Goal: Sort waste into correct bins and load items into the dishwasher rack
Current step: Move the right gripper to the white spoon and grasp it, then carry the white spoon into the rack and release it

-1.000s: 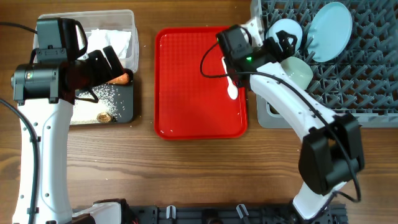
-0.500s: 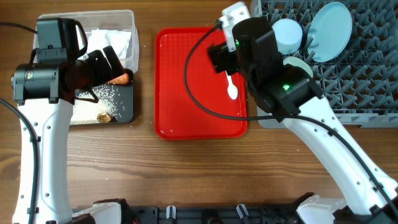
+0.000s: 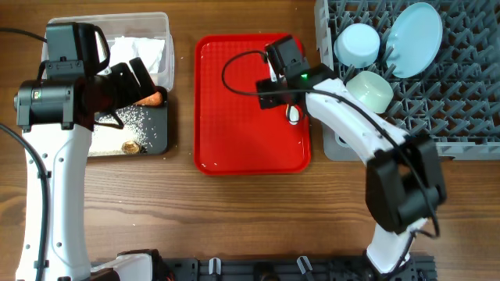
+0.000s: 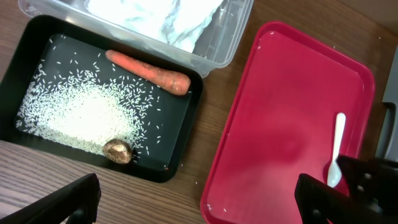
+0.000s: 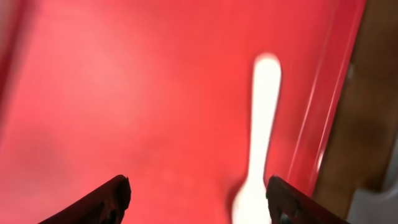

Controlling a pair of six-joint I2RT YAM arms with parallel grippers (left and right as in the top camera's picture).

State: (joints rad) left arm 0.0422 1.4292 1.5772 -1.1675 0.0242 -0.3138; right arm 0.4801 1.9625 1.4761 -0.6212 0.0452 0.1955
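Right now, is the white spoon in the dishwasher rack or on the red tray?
On the red tray: the white spoon lies flat near its right edge, the right gripper open over it.

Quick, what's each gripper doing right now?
Left gripper: open, holding nothing.
Right gripper: open, empty, above the white plastic spoon.

The wooden tabletop (image 3: 234, 211) carries a clear tub (image 3: 164, 31) and a black tub (image 3: 158, 139) (side by side), a red tray (image 3: 234, 117) and a grey rack (image 3: 453, 109).

White spoon (image 3: 292, 114) on red tray (image 3: 234, 117); orange carrot (image 4: 149, 73) and white rice (image 4: 81, 118) in black tub (image 4: 177, 134).
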